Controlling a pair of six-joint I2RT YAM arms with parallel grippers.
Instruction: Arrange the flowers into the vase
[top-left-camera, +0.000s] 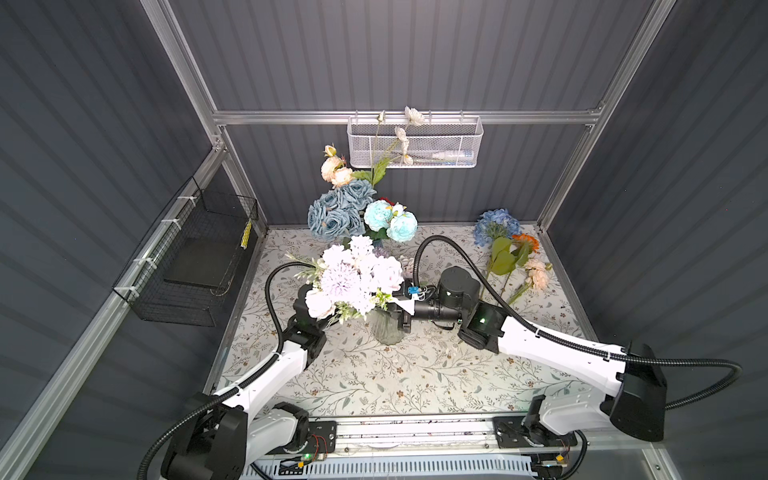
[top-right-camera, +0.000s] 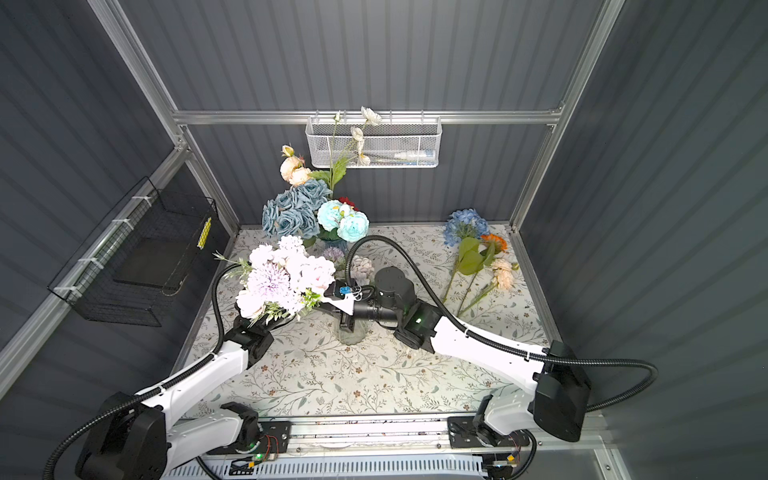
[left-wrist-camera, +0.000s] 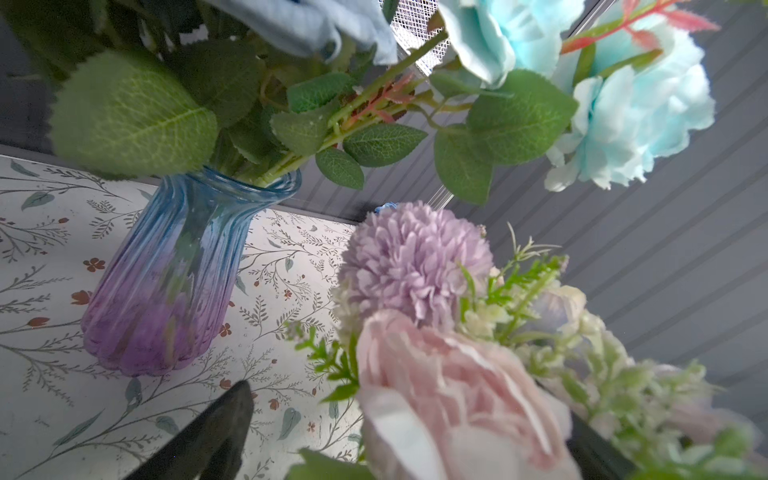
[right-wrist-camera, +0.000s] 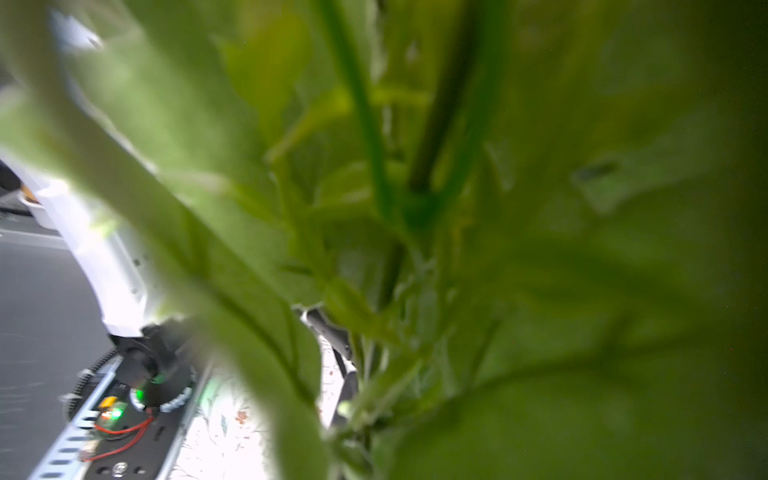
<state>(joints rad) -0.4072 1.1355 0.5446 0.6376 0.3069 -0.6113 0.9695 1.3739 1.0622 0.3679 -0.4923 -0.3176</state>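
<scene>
One lilac bouquet (top-left-camera: 353, 278) | seemingly in right gripper (top-right-camera: 320, 302) | above clear vase (top-left-camera: 388, 332)

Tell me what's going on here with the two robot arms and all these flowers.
The right gripper is shut on the stems of a pale pink and lilac bouquet, at the mouth of the clear glass vase. The left gripper is open beside the blooms. A blue-purple vase at the back already holds blue and aqua flowers; a few loose flowers lie to the right on the tablecloth.
</scene>
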